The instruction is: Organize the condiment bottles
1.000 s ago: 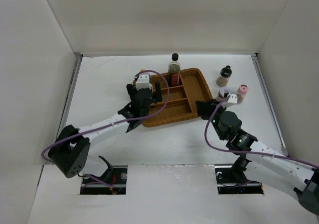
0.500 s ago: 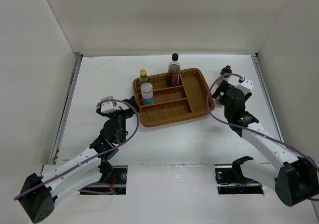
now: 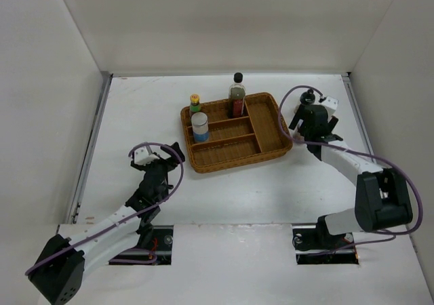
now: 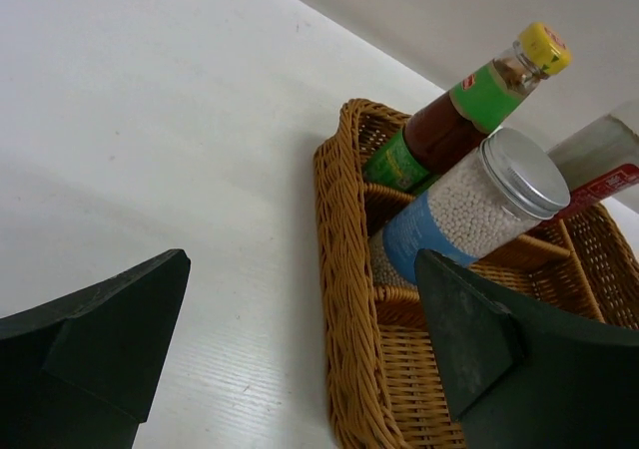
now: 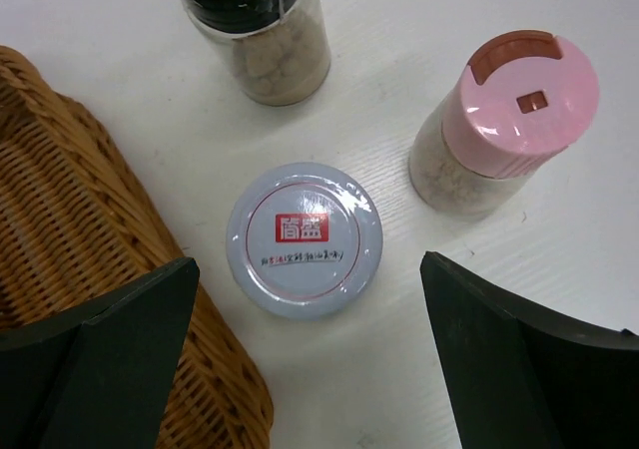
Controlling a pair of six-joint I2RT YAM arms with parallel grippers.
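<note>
In the wicker tray stand a yellow-capped bottle, a silver-lid jar and a tall black-capped bottle. The left wrist view shows the yellow-capped bottle and the jar beyond the tray rim. My left gripper is open and empty, left of the tray. My right gripper hangs open over three shakers on the table: lilac-capped, pink-capped and black-capped. From above only the black cap shows.
White walls close in the table on the left, back and right. The tray's right rim lies close to the left of the lilac-capped shaker. The arm bases sit at the near edge.
My left arm has pulled back from the tray toward the near left, leaving the jar in it. My right arm has swung to the far right over the shakers, and its jaws have opened.
</note>
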